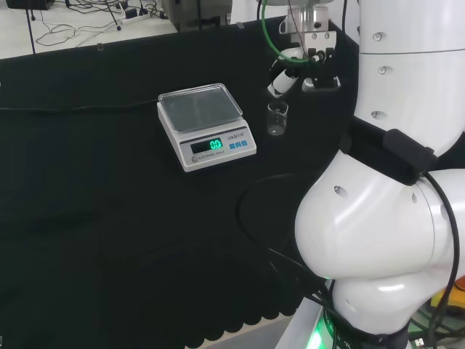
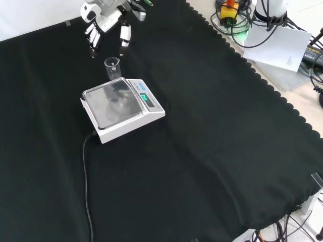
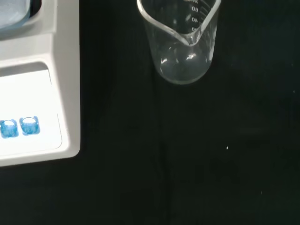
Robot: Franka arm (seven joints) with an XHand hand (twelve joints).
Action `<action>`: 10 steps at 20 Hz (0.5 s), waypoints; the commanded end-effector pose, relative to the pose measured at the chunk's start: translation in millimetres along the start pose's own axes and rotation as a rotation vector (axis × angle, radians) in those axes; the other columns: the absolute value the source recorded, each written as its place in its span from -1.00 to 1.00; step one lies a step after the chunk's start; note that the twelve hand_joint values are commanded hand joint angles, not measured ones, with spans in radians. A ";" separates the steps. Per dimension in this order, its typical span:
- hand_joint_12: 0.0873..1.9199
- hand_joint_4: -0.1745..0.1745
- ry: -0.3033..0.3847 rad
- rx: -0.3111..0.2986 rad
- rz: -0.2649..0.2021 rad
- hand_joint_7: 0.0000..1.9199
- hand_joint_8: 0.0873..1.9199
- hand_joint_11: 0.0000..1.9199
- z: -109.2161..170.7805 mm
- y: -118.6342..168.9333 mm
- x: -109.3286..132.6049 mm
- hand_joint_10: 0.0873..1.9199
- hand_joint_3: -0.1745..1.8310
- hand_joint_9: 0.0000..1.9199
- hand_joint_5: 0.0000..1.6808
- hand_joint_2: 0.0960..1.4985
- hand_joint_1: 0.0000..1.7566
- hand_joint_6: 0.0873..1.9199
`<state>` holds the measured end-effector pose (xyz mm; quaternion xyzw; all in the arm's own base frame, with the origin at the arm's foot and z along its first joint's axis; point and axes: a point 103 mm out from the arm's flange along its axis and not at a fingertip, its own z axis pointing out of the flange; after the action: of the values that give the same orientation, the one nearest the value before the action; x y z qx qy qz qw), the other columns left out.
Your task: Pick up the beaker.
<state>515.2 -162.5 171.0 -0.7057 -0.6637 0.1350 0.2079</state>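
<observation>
A small clear glass beaker [image 1: 277, 118] stands upright on the black cloth just right of the scale in the head view. In the front view the beaker [image 2: 112, 68] stands right behind the scale, and the wrist view shows the beaker [image 3: 180, 42] close up, empty, with printed marks. The hand [image 1: 296, 75] hovers above and a little beyond the beaker, apart from it. In the front view the hand [image 2: 103, 21] hangs at the top with its fingers relaxed and spread, holding nothing.
A white digital scale [image 1: 205, 126] with a steel pan and a lit display sits beside the beaker; its cable [image 2: 87, 176] runs across the cloth. The arm's white links [image 1: 392, 196] stand at the head view's right. Papers and cables [image 2: 275, 40] lie off the bench.
</observation>
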 end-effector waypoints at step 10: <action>0.31 -0.15 -0.013 0.158 -0.020 -1.00 -0.56 -1.00 25.7 4.0 0.4 -0.24 -0.66 -1.00 -0.78 -0.11 -0.36 -1.00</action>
<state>520.9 -162.5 164.5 -0.6904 -0.6620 0.1713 0.2362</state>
